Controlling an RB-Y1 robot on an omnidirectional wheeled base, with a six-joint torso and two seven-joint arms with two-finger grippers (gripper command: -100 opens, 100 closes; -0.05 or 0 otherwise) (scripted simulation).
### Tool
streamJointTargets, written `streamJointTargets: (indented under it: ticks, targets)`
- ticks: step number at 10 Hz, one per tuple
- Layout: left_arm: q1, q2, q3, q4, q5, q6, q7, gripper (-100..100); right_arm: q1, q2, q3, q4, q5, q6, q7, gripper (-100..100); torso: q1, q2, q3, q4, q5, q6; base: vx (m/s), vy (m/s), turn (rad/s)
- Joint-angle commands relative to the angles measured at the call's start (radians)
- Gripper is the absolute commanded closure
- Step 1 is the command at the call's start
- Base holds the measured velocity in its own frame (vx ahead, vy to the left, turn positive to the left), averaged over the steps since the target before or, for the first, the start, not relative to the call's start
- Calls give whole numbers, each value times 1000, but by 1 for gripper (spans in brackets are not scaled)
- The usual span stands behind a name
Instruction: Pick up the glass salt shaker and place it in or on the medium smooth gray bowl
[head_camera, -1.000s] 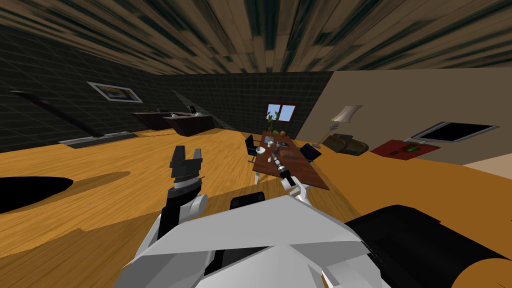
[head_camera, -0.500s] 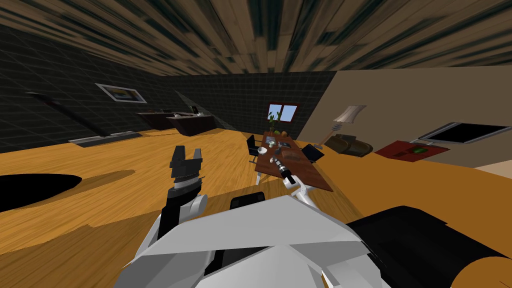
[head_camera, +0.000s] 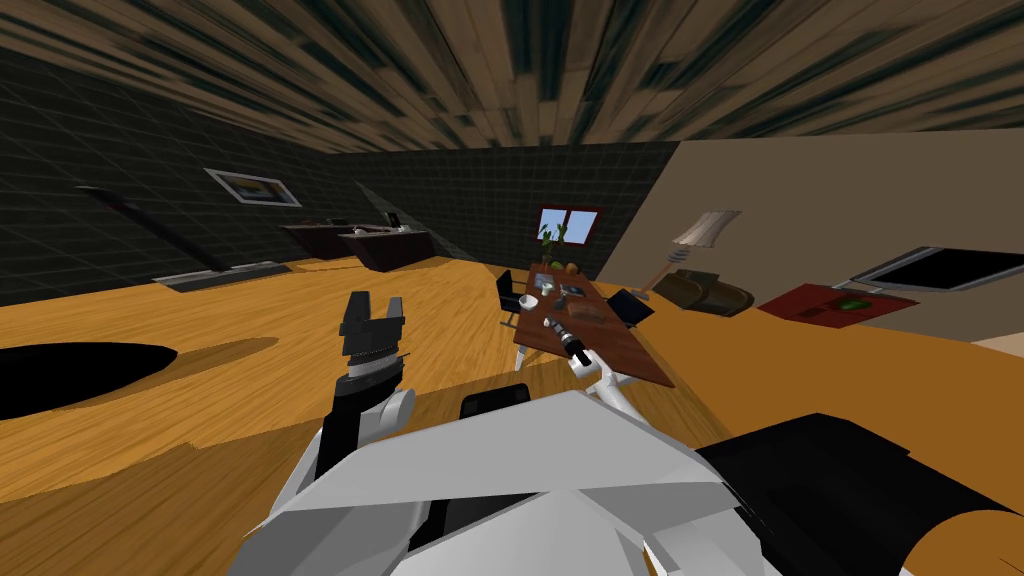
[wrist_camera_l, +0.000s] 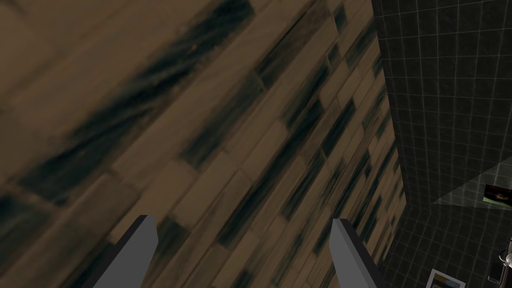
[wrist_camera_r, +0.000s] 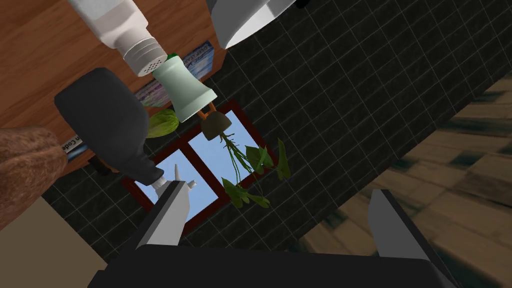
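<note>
The brown wooden worktop (head_camera: 625, 355) stands on the wooden floor (head_camera: 200, 400), with black chairs (head_camera: 510, 288) at its long edges. The left arm is held up, clear of the worktop. The left pincer (head_camera: 376, 300) points upward with its fingers apart and nothing between them. The right arm reaches out over the worktop's near end. The right pincer (wrist_camera_r: 276, 187) also has its fingers spread and holds nothing.

Ahead of it on the worktop a dark grey bottle (wrist_camera_r: 107, 117) stands nearest the fingers, with a brown rounded thing (wrist_camera_r: 25, 170) beside it. A pale bowl (head_camera: 528, 300) sits by the worktop's left long edge. Toward the window end stands a pale green cup (wrist_camera_r: 182, 92). Just in front of it is the shaker (wrist_camera_r: 127, 30), white with a holed cap, upright and well clear of the pincer's fingers.
</note>
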Motion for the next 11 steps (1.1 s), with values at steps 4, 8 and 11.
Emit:
streamJointTargets:
  ticks: [4,8,11]
  targets:
    - [0,0,0,0,0,0,0,0,-56,-60,-1,129,51,69,42,-100,1,0,0,0,0,0,28,55,41]
    - [0,0,0,0,0,0,0,0,-74,-75,0,204,67,87,56,-100,0,0,0,0,0,0,27,34,20]
    - [0,0,0,0,0,0,0,0,-108,-102,2,297,98,120,84,-100,2,-2,-1,0,0,0,46,57,46]
